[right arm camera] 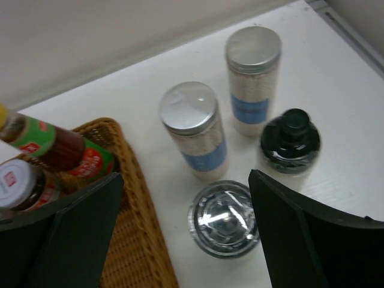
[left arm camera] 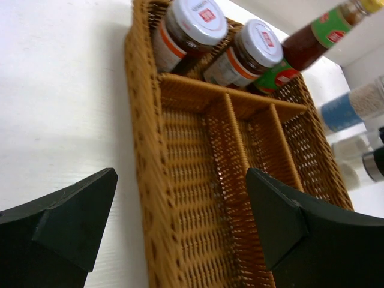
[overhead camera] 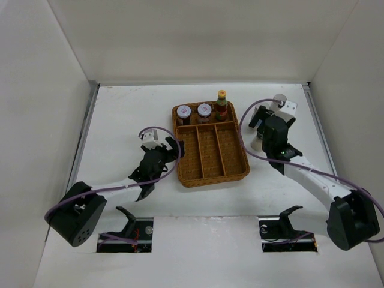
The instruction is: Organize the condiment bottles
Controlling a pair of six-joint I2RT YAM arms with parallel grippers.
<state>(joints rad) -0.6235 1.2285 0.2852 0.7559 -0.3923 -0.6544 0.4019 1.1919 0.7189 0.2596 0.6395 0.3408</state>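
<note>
**Three in the tray, four partly hidden by the right arm**

From above, the right arm [overhead camera: 300,171] partly covered the containers on the table [overhead camera: 120,120] to the right of the tray [overhead camera: 210,171]; the wrist cameras showed them more clearly. There, the nearer cylinder [right arm camera: 193,129] and the farther cylinder [right arm camera: 252,78] stood upright and close together, silver lids up. The dark-capped shaker [right arm camera: 291,141] stood just beside the farther one. The second shaker [right arm camera: 223,219] was seen end-on from above, its top lost in glare. It sat below the right gripper [right arm camera: 186,183], whose jaws were spread wide and held nothing.

The left jar [overhead camera: 183,113], right jar [overhead camera: 204,111] and sauce bottle [overhead camera: 222,105] stood in the tray's far cross compartment. All three were upright, the bottle at the right end with its yellow cap on top. The tray's three long compartments held nothing.

The left gripper [left arm camera: 181,174] was also spread wide and empty, straddling the tray's left wall. Whether it touched the wicker could not be told.
</note>
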